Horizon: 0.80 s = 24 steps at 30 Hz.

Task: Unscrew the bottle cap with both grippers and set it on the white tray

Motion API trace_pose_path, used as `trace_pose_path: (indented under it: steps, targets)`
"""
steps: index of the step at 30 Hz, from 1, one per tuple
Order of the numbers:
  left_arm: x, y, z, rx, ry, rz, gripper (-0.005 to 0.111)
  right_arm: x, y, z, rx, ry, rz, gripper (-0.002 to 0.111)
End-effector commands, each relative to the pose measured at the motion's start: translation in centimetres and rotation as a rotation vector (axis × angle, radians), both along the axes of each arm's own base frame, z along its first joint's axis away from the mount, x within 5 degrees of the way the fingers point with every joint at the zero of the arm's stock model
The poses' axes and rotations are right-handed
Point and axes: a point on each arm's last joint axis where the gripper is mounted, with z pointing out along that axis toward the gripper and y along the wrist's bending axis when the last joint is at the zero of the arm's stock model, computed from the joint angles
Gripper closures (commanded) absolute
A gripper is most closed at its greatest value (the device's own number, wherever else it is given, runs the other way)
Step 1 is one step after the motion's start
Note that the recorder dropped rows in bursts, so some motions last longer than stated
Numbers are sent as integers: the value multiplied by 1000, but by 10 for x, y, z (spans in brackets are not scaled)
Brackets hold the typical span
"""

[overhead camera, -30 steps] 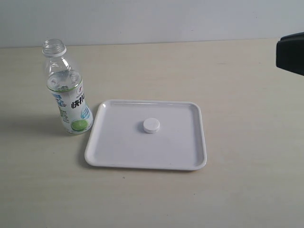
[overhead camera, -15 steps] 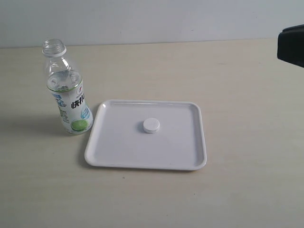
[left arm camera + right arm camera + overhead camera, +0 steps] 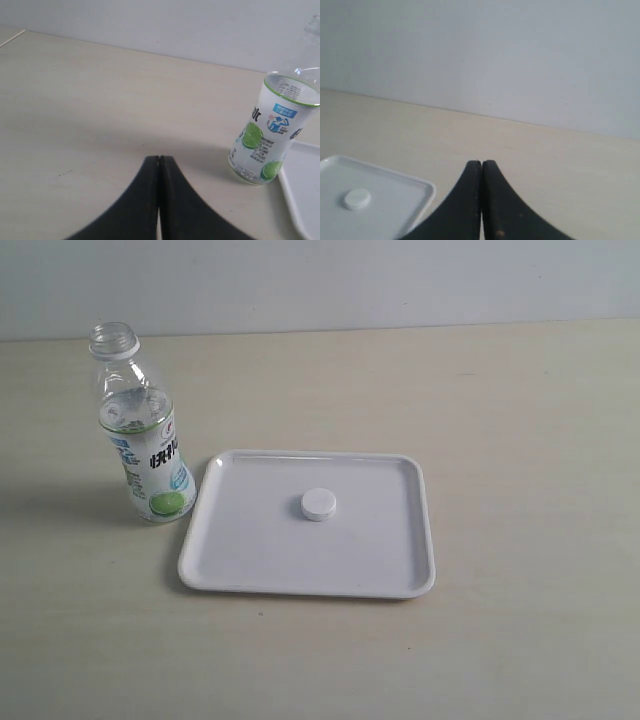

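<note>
The small white bottle cap [image 3: 319, 504] lies flat near the middle of the white tray [image 3: 400, 570]; the right wrist view shows the cap [image 3: 357, 199] on the tray [image 3: 415, 192] too. The clear bottle [image 3: 143, 435] with its lime label stands upright and uncapped just left of the tray, and the left wrist view shows the bottle [image 3: 275, 140] beside the tray's rim [image 3: 300, 200]. Neither gripper appears in the exterior view. My left gripper [image 3: 159, 159] is shut and empty, off to the bottle's side. My right gripper [image 3: 481, 163] is shut and empty, beyond the tray's corner.
The pale wooden table [image 3: 520, 420] spreads around the tray and bottle. A plain light wall [image 3: 320, 280] stands behind its far edge.
The right arm's dark block at the exterior view's upper right edge has slid out of the picture. The cap, tray and bottle have not moved.
</note>
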Motion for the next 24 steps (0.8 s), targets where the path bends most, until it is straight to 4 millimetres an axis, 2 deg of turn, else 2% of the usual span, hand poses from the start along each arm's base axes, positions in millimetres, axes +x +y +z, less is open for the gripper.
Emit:
trace_pose_path:
  steps: [1, 5, 13, 18, 24]
  targets:
    - [0, 0, -1, -9, -1, -1, 107, -1, -4, -22, -68, 22, -36, 108]
    - [0, 0, -1, -9, -1, -1, 107, 1, -4, -41, -68, 57, -39, 108]
    - [0, 0, -1, -9, -1, -1, 107, -6, -6, -63, -61, -67, -66, 108]
    - [0, 0, -1, -9, -1, -1, 107, -6, -8, -78, -113, -42, -89, 108]
    - [0, 0, -1, -9, -1, -1, 107, -7, -13, -82, -102, 6, -172, 108]
